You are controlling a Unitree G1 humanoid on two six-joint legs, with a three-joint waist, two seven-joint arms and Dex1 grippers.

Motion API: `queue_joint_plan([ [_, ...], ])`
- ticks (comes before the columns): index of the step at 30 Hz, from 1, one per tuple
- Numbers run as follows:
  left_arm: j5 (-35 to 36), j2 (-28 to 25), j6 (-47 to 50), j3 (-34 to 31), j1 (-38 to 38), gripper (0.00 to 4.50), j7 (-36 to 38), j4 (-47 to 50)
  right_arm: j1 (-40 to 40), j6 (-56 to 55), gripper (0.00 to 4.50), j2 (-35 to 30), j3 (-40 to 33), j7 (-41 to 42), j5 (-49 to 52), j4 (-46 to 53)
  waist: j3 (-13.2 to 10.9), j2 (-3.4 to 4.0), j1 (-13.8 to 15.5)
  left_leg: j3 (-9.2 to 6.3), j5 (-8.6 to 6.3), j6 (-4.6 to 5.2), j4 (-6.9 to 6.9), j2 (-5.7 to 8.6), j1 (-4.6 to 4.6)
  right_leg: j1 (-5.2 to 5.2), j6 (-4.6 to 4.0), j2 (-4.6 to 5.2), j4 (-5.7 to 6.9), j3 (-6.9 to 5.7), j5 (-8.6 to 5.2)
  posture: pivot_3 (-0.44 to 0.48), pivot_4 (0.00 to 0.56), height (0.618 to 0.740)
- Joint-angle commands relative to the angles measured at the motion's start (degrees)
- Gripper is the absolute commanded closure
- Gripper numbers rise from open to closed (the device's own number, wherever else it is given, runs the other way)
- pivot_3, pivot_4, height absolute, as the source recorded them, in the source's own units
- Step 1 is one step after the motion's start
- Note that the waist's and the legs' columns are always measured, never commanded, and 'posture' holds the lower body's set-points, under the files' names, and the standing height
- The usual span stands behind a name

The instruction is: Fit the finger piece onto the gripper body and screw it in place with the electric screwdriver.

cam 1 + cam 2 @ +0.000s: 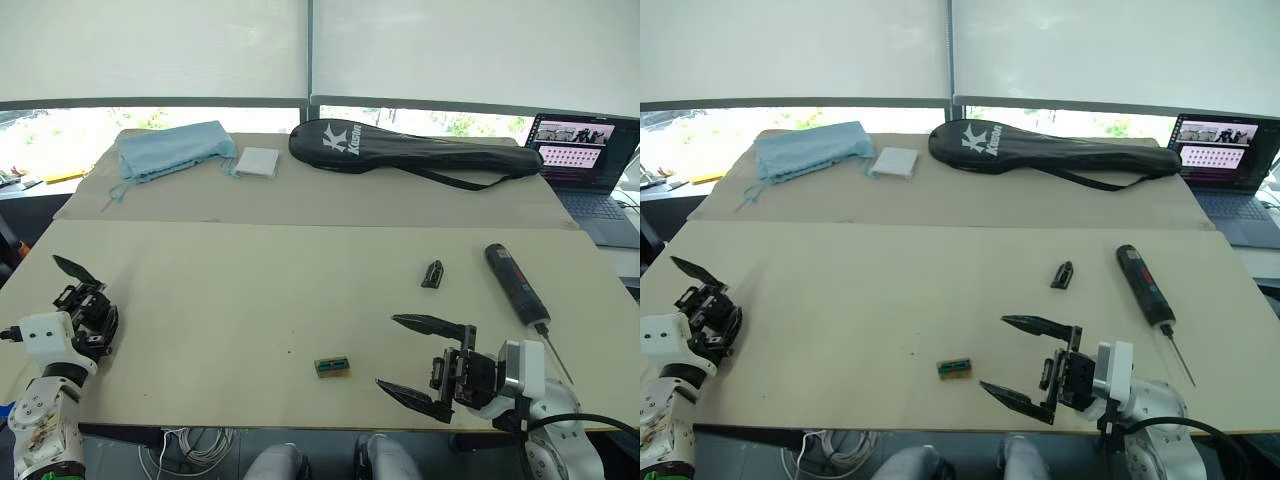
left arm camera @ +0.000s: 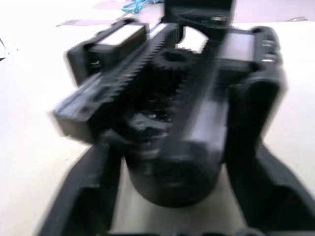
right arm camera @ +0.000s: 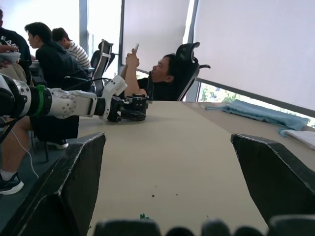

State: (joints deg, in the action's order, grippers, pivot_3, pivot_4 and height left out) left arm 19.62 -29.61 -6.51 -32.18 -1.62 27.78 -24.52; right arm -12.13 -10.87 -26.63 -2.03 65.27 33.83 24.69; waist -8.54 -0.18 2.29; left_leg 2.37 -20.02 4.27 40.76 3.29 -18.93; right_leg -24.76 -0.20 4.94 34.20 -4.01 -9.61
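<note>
The gripper body point(image 2: 167, 113), a chunky black mechanism with a toothed rack, a gear and a round base, sits between the fingers point(image 2: 83, 196) of my left gripper point(image 1: 80, 290) at the table's left edge; the gripper is shut on it. The small black finger piece point(image 1: 432, 273) lies on the table right of centre. Just right of it lies the electric screwdriver point(image 1: 512, 283), bit towards the front edge. My right gripper point(image 1: 386, 351) hangs open near the front edge, in front of the finger piece, holding nothing.
A small green-and-tan box point(image 1: 331, 366) lies left of the right gripper. At the back are a black racket bag point(image 1: 400, 150), a blue cloth point(image 1: 175, 148) and a white packet point(image 1: 258, 161). A laptop point(image 1: 585, 150) stands far right. People point(image 3: 54, 54) sit beyond the table's left side.
</note>
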Motion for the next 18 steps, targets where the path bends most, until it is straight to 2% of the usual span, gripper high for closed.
queue_joint_plan([
  [1, 0.2, 0.9, -3.5, 1.6, -0.4, 2.17, 1.8, 0.8, -0.5, -1.7, 0.00, -0.8, -0.8, 0.7, 0.6, 1.2, 0.0, 0.00, 0.0, 0.00, 0.00, 0.00, 0.00, 0.00, 0.00, 0.00, 0.00, 0.01, 0.00, -0.01, 0.00, 0.000, 0.150, 0.740],
  [5, 4.5, 2.7, -4.1, 1.1, 0.0, 2.17, 4.1, 7.7, -1.5, -1.5, 0.00, -1.4, -1.6, 0.9, 1.1, 1.5, 0.0, -0.08, 0.1, 0.00, 0.00, 0.00, 0.01, 0.03, -0.03, 0.02, 0.02, 0.08, -0.05, -0.04, 0.01, 0.000, 0.150, 0.740],
  [9, 7.0, 2.9, 0.8, 4.4, 0.5, 2.17, 6.3, 18.0, -2.9, -1.2, 0.00, -2.3, -2.5, 1.0, 1.6, 2.2, -0.3, -0.67, -0.1, -0.04, 0.00, 0.00, 0.03, 0.02, -0.13, -0.03, 0.02, 0.09, -0.06, -0.10, 0.02, 0.000, 0.150, 0.740],
  [13, 6.7, 1.5, 8.7, 14.8, -1.5, 2.17, 10.0, 30.7, -4.6, -1.2, 0.00, -4.6, -6.0, 1.7, 2.7, 1.9, -0.4, -0.74, 0.0, -0.04, 0.00, 0.00, 0.08, 0.06, -0.18, -0.05, 0.05, 0.10, -0.08, -0.09, 0.04, 0.000, 0.150, 0.740],
  [18, -0.7, 0.9, 5.5, 26.8, -4.1, 2.17, 15.1, 34.4, -6.4, -1.2, 0.00, -5.8, -8.0, 2.6, 3.6, 2.0, -0.4, -0.62, -0.5, -0.03, 0.00, -0.01, 0.06, 0.12, -0.14, -0.03, 0.07, 0.03, -0.10, -0.03, 0.05, 0.000, 0.150, 0.740],
])
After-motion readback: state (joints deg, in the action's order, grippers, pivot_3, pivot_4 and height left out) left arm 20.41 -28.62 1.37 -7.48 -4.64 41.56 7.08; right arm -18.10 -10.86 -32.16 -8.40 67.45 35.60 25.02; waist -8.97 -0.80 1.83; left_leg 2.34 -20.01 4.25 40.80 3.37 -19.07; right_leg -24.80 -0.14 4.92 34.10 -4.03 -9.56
